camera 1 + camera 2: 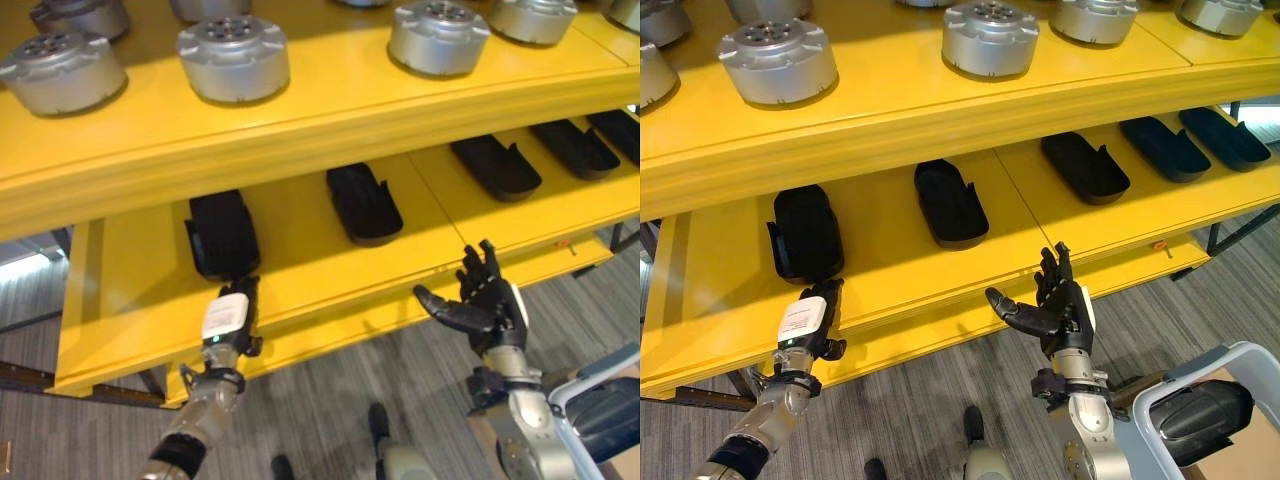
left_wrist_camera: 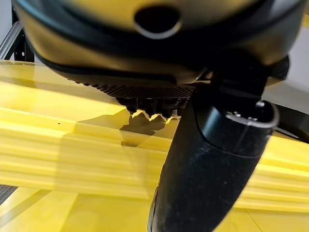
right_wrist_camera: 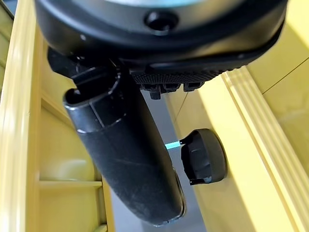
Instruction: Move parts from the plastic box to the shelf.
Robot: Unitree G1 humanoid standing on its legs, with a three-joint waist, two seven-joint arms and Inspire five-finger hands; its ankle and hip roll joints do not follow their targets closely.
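Several black parts lie in a row on the lower board of the yellow shelf [image 1: 130, 280]. My left hand [image 1: 228, 318] is at the shelf's front edge, its straight fingers reaching to the near end of the leftmost black part [image 1: 222, 235] and holding nothing. My right hand [image 1: 487, 303] hovers in front of the shelf edge, right of the second black part [image 1: 363, 203]. It is open, with fingers spread upward and the thumb out to the left. The plastic box [image 1: 1168, 392] is at the lower right with a dark part [image 1: 1202, 415] inside.
Several round silver parts [image 1: 233, 57] stand on the upper yellow board, which overhangs the lower one. More black parts [image 1: 497, 165] lie further right on the lower board. Grey floor lies below the shelf's front edge.
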